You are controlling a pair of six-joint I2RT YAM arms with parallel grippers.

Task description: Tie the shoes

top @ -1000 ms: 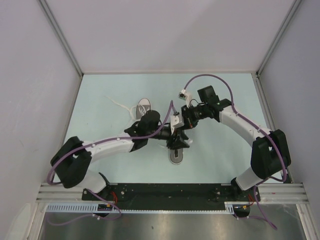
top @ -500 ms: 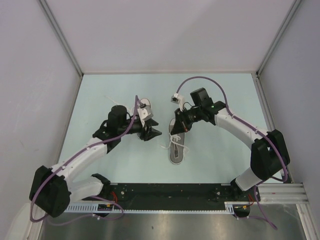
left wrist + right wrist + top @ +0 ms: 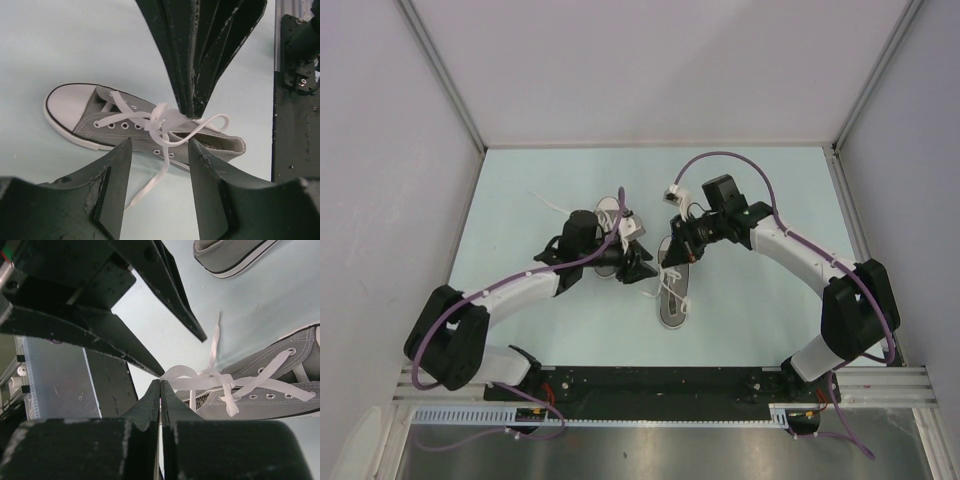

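One grey shoe point(image 3: 673, 303) lies mid-table, white toe cap toward the back. It shows in the left wrist view point(image 3: 125, 125) and the right wrist view point(image 3: 270, 392), with its white laces crossed in a loose knot. My right gripper point(image 3: 672, 256) is shut, its tips point(image 3: 160, 385) pinching a lace loop point(image 3: 176, 373) over the shoe's heel end. My left gripper point(image 3: 642, 264) is open and empty just left of the shoe, its jaws point(image 3: 160, 160) either side of a free lace end point(image 3: 150, 185). The second shoe point(image 3: 608, 212) lies behind my left arm, partly hidden; it also shows in the right wrist view point(image 3: 230, 255).
A loose lace point(image 3: 552, 206) from the second shoe trails left across the table. The black base rail point(image 3: 660, 385) runs along the near edge. Grey walls point(image 3: 380, 200) close in the left, right and back sides.
My left arm pulled back to the left from the shoe, then swung right again, so its open gripper is beside the shoe. My right gripper shifted slightly left and has held still since.
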